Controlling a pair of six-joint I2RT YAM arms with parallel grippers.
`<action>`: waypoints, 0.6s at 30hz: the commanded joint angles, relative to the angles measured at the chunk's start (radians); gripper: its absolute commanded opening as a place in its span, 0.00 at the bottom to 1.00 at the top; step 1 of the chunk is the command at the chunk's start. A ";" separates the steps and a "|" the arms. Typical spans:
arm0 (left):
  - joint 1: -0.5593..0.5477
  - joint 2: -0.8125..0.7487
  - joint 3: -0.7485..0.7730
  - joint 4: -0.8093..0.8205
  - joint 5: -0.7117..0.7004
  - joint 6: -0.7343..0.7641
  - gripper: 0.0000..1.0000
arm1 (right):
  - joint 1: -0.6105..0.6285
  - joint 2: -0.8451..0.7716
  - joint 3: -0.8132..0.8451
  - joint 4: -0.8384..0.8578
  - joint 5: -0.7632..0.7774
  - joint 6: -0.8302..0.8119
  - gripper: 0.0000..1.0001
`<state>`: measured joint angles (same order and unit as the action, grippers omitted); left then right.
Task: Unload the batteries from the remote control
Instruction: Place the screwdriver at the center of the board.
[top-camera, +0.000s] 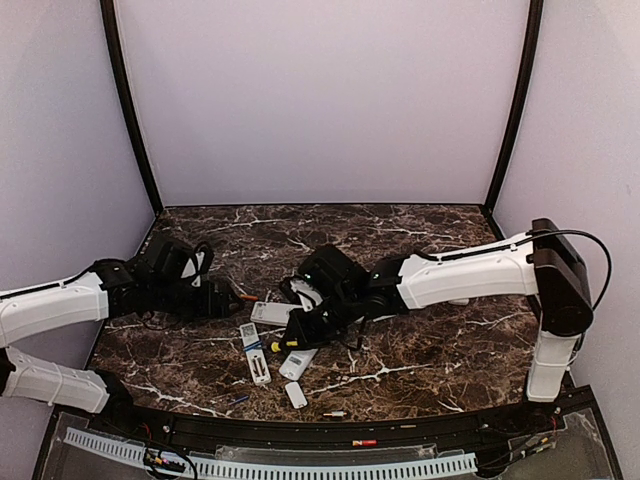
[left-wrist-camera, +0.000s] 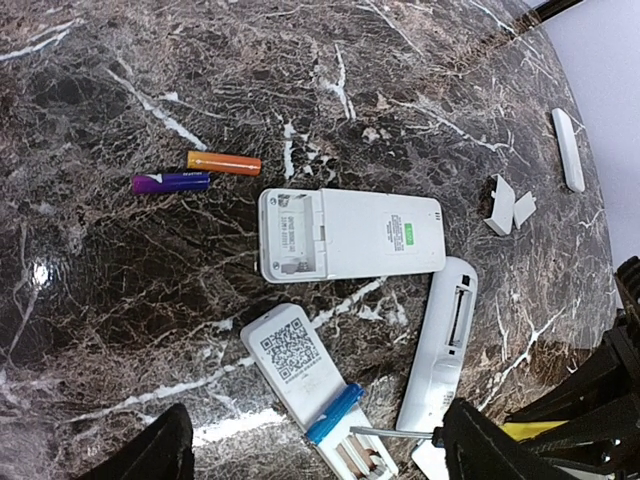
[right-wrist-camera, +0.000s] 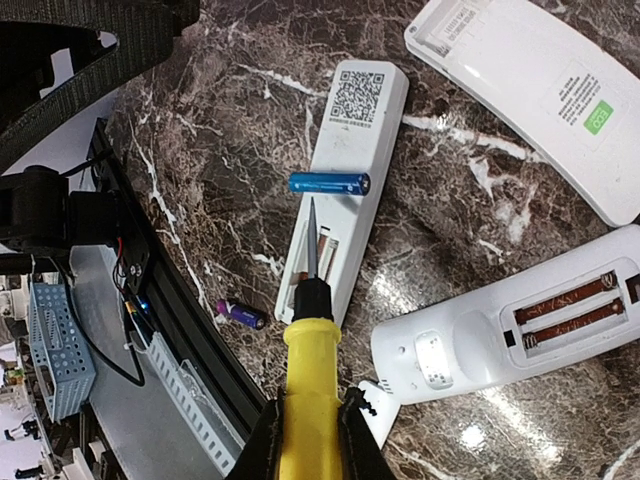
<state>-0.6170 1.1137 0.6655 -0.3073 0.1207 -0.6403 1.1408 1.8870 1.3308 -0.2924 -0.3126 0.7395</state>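
- Dark marble table (top-camera: 420, 360), white remotes lying back-up with battery bays uncovered.
- Left fingers (left-wrist-camera: 160, 450) spread wide apart, gripping nothing, over the slim remote (left-wrist-camera: 290, 355).
- Right fingers (right-wrist-camera: 262, 445) clamped on a yellow screwdriver (right-wrist-camera: 308, 380), its tip over the slim remote, beside the blue battery.
- Blue battery (right-wrist-camera: 329, 183) lies across that remote.
- Orange battery (left-wrist-camera: 223, 162) and purple battery (left-wrist-camera: 171, 182) lie just beside each other on the table, near the wide remote (left-wrist-camera: 370, 235).

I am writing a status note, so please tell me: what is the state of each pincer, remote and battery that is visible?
Left pincer: open, empty.
Right pincer: shut on the screwdriver.
Wide remote: cover off, compartment empty.
QR remote: cover off, screwdriver tip beside the blue battery.
Blue battery: out, lying across the QR remote.
Orange battery: out, on the table.
Purple battery: out, beside the orange one.
Slim remote: compartment open.
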 joint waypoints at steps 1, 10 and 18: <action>0.006 -0.048 0.051 -0.074 -0.003 0.026 0.88 | 0.001 0.022 0.064 0.016 0.037 -0.027 0.00; 0.053 -0.079 0.115 -0.139 0.028 0.074 0.91 | -0.009 0.067 0.129 -0.003 0.050 -0.063 0.00; 0.146 -0.121 0.189 -0.210 0.068 0.142 0.94 | -0.024 -0.048 0.074 -0.004 0.184 -0.060 0.00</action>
<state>-0.5159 1.0279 0.7998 -0.4454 0.1547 -0.5556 1.1347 1.9324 1.4315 -0.3012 -0.2298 0.6868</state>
